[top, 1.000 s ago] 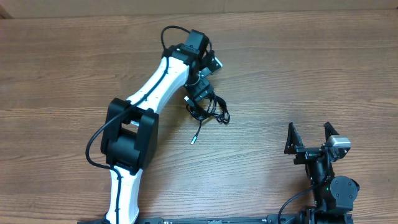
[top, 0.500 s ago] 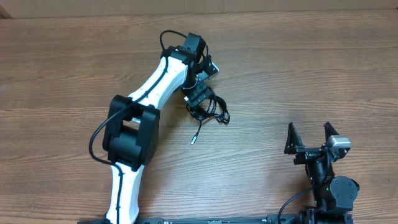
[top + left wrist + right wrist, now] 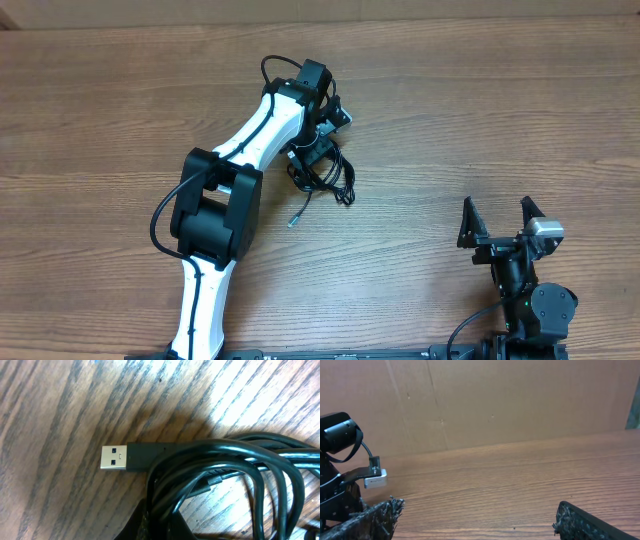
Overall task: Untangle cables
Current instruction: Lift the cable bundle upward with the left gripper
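The cables [image 3: 335,176] lie as a bunched knot of thin black loops on the wooden table, right of my left arm. One loose strand ends in a small silver plug [image 3: 293,221] below the bunch. My left gripper [image 3: 316,150] is on the bunch's upper left and shut on it. In the left wrist view, the cables [image 3: 235,465] curl in several loops, a silver USB plug [image 3: 113,457] points left, and my left gripper [image 3: 162,522] pinches some strands at the bottom edge. My right gripper [image 3: 497,212] stands open near the front right, nothing between its fingers [image 3: 582,520].
A brown cardboard wall [image 3: 510,400] stands behind the table's far edge. The left arm's white link [image 3: 262,128] slants from the front left up to the cables. In the right wrist view the left arm's dark wrist [image 3: 335,465] shows at the left.
My left gripper has gone from open to shut on the bunch. The bunch and its loose plug end have shifted a little to the left. The right arm is still.
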Controlling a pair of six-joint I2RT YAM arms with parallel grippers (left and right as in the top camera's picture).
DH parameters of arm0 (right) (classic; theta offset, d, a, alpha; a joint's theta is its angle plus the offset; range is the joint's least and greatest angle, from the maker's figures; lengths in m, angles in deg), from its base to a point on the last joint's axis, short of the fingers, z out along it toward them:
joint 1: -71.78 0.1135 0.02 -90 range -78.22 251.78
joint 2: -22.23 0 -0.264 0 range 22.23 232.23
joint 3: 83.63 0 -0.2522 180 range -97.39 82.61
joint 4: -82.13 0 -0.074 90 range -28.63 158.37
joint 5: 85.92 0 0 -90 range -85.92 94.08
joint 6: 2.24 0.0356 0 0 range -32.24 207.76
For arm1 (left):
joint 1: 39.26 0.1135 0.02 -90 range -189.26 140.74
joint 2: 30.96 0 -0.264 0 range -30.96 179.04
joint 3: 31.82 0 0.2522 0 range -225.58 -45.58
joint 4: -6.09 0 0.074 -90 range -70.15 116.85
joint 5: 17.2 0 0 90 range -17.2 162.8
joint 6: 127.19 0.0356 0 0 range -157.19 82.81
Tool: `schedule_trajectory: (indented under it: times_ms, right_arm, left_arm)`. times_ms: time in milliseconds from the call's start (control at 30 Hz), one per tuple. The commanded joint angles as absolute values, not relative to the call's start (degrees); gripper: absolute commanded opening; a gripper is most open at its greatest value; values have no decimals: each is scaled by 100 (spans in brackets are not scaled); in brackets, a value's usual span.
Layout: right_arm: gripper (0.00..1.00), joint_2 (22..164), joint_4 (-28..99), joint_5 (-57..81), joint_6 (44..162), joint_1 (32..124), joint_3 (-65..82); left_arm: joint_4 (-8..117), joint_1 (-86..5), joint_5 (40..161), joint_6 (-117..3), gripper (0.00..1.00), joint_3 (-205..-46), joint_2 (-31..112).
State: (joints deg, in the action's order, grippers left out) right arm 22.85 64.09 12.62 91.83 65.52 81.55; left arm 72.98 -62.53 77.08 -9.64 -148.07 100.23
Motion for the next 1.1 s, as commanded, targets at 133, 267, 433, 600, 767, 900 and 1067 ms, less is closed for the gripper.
schedule_trajectory:
  times_ms: [133,267,433,600,767,900,1067]
  right_arm:
    - [100,2240,6433,1222,9181,6583,8216]
    - [100,2240,6433,1222,9183,6583,8216]
    - [100,2240,6433,1222,9181,6583,8216]
    - [100,2240,6433,1222,9183,6583,8216]
    - [100,2240,6433,1222,9181,6583,8216]
    - [100,2240,6433,1222,9181,6583,8216]
    - [100,2240,6433,1222,9183,6583,8216]
  left_arm:
    - [7743,-6290,7470,-905,4,-15127,9770]
    - [8115,-6290,7476,-905,4,-15463,9361]
    - [8532,-6321,7535,-854,4,-15734,8587]
    - [8760,-6332,7533,-747,4,-15743,7654]
    - [8996,-6334,7537,-411,4,-15743,6891]
    - [9267,-6332,7533,9,4,-15743,6520]
    - [9614,-6332,7533,724,4,-15743,6377]
